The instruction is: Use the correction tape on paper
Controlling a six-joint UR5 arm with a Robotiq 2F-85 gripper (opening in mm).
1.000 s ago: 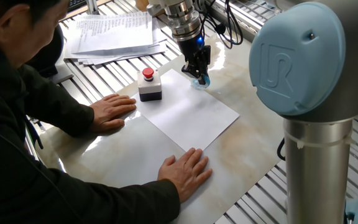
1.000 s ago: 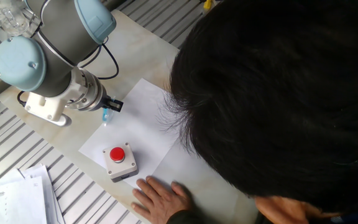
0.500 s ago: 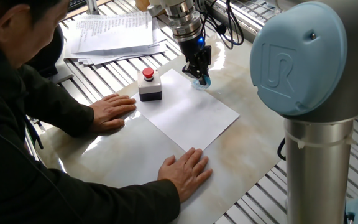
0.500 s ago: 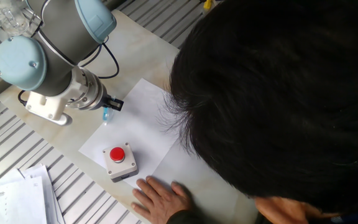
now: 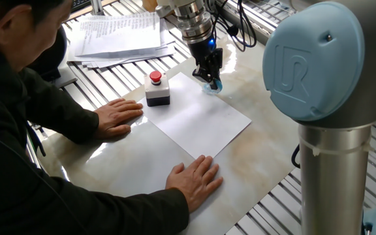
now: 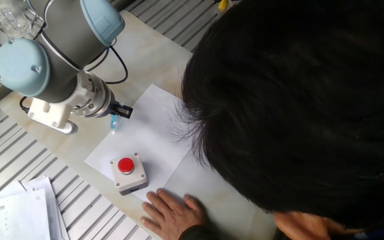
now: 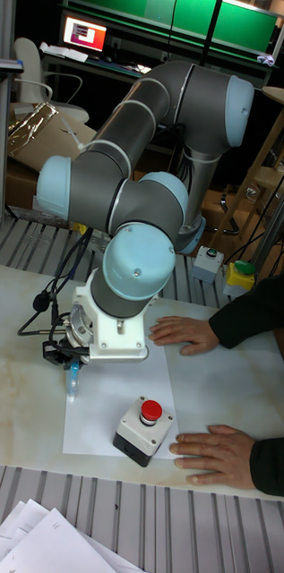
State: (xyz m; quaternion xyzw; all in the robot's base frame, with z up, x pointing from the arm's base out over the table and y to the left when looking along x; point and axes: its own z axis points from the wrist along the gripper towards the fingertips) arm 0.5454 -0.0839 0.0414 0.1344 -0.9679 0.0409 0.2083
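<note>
The small light-blue plastic correction tape (image 5: 211, 85), gripped in the closed black jaws, touches the blank white rectangular paper sheet (image 5: 198, 117) on the marble-patterned table (image 5: 260, 156).

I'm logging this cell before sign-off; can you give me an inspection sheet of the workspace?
Surface: pale marbled tabletop, glossy.
Job's things: blank white paper sheet flat; small light-blue correction tape dispenser at its edge.
Clutter: grey box with red button on the sheet's edge; stack of printed pages.
Grippers: black two-finger gripper shut on the dispenser.
Cables: black cables behind the wrist.
Surroundings: person's hands on the table.
</note>
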